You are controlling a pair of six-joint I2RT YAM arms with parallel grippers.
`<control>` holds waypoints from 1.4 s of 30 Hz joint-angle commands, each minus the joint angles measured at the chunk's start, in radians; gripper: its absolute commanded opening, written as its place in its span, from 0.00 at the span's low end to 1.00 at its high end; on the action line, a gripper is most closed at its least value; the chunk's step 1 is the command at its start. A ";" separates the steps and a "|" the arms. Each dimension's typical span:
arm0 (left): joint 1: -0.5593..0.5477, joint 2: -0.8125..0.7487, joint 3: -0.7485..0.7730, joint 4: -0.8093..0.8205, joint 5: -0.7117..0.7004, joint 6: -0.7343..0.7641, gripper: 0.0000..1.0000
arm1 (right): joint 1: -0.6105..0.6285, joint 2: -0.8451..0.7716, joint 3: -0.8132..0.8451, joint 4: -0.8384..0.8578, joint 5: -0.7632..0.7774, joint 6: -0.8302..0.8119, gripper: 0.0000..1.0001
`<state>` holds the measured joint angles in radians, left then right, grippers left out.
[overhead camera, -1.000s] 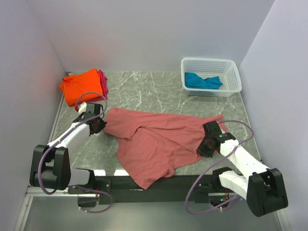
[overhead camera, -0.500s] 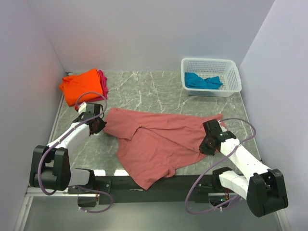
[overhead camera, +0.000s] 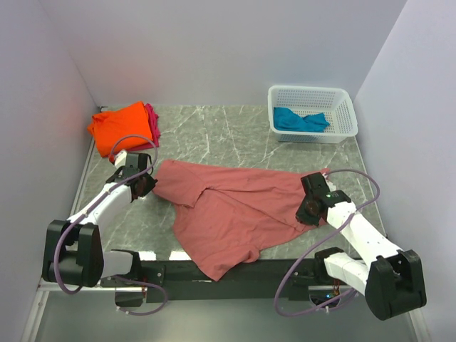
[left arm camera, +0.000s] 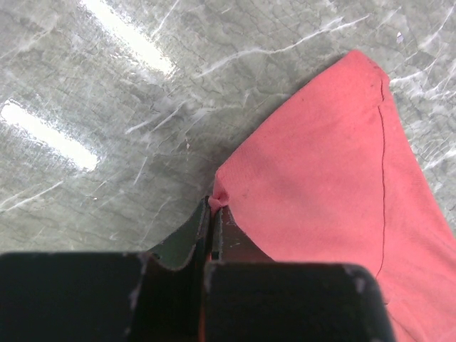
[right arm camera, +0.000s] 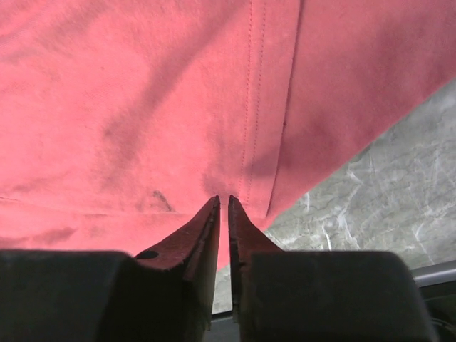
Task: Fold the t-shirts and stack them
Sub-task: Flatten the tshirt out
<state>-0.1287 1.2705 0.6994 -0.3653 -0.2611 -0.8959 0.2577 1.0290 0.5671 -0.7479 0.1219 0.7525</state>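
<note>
Both arms reach low to opposite edges of the salmon-pink shirt (overhead camera: 228, 214).
The left gripper (left arm camera: 212, 208) pinches a corner tight. The right gripper (right arm camera: 221, 203) has its tips on the hem, jaws a sliver apart, grip unclear. The shirt lies rumpled on the near table (overhead camera: 235, 135), overhanging its front edge.

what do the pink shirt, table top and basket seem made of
Pink shirt: soft matte cloth, likely cotton knit; creases, stitched seams. Table top: glossy grey marble look, white veins, glare; stone or laminate unclear. Basket: white plastic, moulded mesh walls.
</note>
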 commanded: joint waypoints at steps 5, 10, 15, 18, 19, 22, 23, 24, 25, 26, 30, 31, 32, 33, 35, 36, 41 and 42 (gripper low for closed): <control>-0.002 -0.028 0.000 -0.001 -0.027 0.002 0.01 | 0.011 0.026 -0.018 0.019 -0.041 0.001 0.28; -0.002 -0.023 -0.001 -0.004 -0.029 0.002 0.01 | 0.018 0.071 -0.035 0.059 -0.064 -0.007 0.30; -0.002 -0.031 -0.005 -0.004 -0.030 -0.001 0.01 | 0.025 0.091 -0.026 0.087 -0.062 -0.013 0.26; -0.002 -0.034 -0.003 -0.003 -0.030 -0.001 0.01 | 0.026 0.086 -0.021 0.090 -0.062 -0.012 0.21; -0.002 -0.034 -0.003 -0.003 -0.030 0.000 0.01 | 0.026 0.085 -0.021 0.091 -0.064 -0.012 0.17; -0.002 -0.034 -0.003 -0.004 -0.033 -0.001 0.01 | 0.026 0.074 -0.024 0.102 -0.088 -0.018 0.00; -0.002 -0.034 -0.003 -0.004 -0.033 -0.001 0.01 | 0.026 0.063 -0.023 0.102 -0.091 -0.019 0.00; -0.002 -0.037 -0.005 -0.004 -0.033 -0.001 0.01 | 0.026 0.056 -0.021 0.101 -0.091 -0.021 0.00; -0.002 -0.039 -0.005 -0.006 -0.032 -0.001 0.01 | 0.026 0.045 -0.019 0.099 -0.088 -0.022 0.00; -0.002 -0.042 -0.003 -0.004 -0.030 -0.001 0.01 | 0.026 0.033 -0.010 0.097 -0.084 -0.027 0.00; -0.002 -0.069 0.023 -0.012 -0.024 -0.011 0.01 | 0.026 -0.110 0.034 0.103 -0.013 -0.044 0.00; -0.002 -0.077 0.032 -0.015 -0.023 -0.012 0.01 | 0.025 -0.142 0.043 0.114 -0.001 -0.050 0.00; -0.002 -0.083 0.043 -0.018 -0.021 -0.014 0.01 | 0.026 -0.203 0.066 0.126 0.011 -0.065 0.00; -0.002 -0.101 0.063 -0.023 -0.020 -0.014 0.01 | 0.026 -0.231 0.080 0.146 0.027 -0.073 0.00; -0.002 -0.131 0.086 -0.024 -0.012 -0.017 0.01 | 0.026 -0.288 0.124 0.165 0.080 -0.094 0.00; -0.002 -0.141 0.112 -0.029 -0.007 -0.018 0.01 | 0.026 -0.303 0.138 0.195 0.096 -0.103 0.00; -0.002 -0.217 0.196 -0.031 -0.003 -0.017 0.01 | 0.026 -0.400 0.188 0.378 0.165 -0.186 0.00; -0.002 -0.239 0.231 -0.032 -0.003 -0.014 0.01 | 0.026 -0.409 0.197 0.437 0.176 -0.206 0.00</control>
<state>-0.1287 1.0969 0.8391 -0.4099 -0.2588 -0.9073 0.2771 0.6575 0.7177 -0.4957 0.2119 0.6281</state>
